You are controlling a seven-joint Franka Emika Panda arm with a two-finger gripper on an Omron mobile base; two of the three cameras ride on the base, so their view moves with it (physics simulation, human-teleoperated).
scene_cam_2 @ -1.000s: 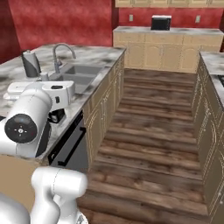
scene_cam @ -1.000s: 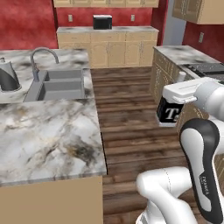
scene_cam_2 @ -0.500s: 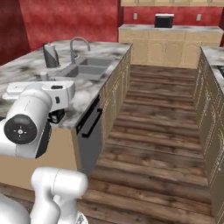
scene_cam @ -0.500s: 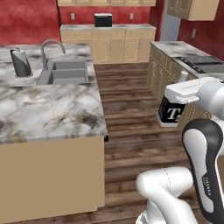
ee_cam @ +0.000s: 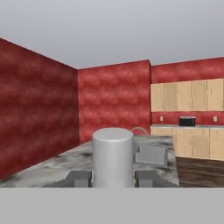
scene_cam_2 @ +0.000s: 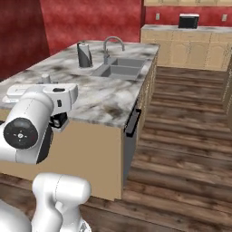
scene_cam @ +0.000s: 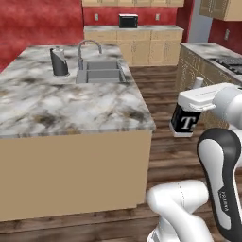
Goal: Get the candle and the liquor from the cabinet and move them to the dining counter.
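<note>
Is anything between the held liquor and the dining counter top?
Nothing visible. The gripper holds the liquor beside the dining counter, whose near marble is bare; the dark canister and sink sit farther back.

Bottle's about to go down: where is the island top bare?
The dining counter is bare across its near half, from the front edge up to the sink. Crowded: the dark canister and faucet beside the sink. The gripper holds the liquor.

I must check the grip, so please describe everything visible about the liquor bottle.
The liquor is a squat square black bottle with a large white "T" on its label and a short pale neck. It hangs upright in the air beside the dining counter, over the wooden floor, held at its top by the hand.
</note>
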